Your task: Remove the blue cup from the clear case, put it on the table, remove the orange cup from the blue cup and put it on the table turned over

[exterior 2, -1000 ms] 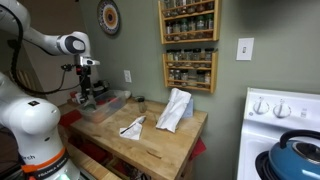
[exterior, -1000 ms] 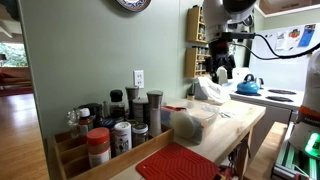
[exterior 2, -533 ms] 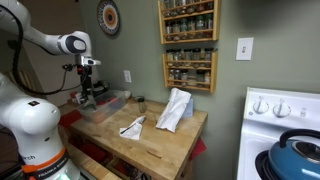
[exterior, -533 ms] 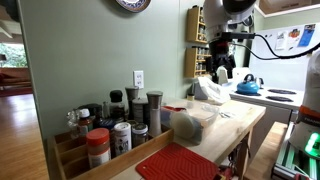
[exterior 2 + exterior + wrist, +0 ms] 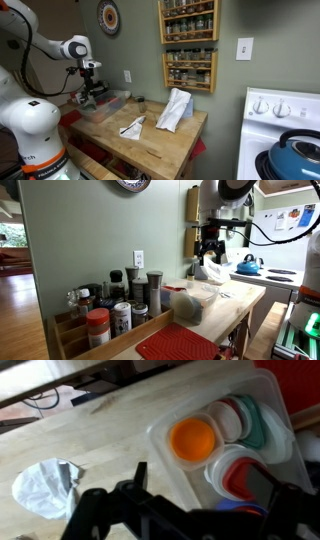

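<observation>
Orange cup (image 5: pixel 193 438) sits inside clear case (image 5: pixel 158 452) (gripper (image 5: pixel 205 502) spread above).

Open-topped clear case (image 5: pixel 160 455), loosely filled inside.

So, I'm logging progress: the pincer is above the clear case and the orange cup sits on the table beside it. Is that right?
Not quite. The wrist view shows the orange cup inside the clear case, not on the table beside it. The pincer is indeed above the clear case.
</observation>
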You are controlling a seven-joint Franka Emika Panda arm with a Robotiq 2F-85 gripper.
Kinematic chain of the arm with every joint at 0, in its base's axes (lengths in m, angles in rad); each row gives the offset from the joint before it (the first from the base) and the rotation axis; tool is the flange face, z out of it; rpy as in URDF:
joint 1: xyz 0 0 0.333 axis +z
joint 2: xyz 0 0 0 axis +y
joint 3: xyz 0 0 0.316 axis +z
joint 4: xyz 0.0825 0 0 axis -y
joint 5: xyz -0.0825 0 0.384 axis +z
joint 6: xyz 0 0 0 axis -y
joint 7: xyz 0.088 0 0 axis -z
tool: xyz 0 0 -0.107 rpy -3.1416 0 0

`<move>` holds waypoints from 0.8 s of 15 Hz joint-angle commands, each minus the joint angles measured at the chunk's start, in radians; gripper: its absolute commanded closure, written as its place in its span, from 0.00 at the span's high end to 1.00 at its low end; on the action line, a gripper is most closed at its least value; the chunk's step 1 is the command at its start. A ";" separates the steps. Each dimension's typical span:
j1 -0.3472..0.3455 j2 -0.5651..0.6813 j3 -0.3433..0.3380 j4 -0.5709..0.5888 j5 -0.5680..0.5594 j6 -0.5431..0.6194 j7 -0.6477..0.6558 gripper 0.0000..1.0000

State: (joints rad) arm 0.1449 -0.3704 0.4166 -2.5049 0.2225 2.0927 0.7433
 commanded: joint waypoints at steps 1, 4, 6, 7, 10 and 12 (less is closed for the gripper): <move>-0.007 0.169 0.039 0.043 -0.057 0.287 0.178 1.00; -0.018 0.314 0.035 0.073 -0.196 0.433 0.370 1.00; -0.007 0.392 0.003 0.114 -0.315 0.428 0.490 1.00; 0.008 0.429 -0.018 0.140 -0.359 0.401 0.534 1.00; 0.058 0.535 -0.088 0.219 -0.436 0.390 0.591 1.00; 0.091 0.593 -0.129 0.270 -0.444 0.384 0.585 1.00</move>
State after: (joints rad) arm 0.1741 0.1194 0.3519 -2.3309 -0.1782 2.5121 1.2916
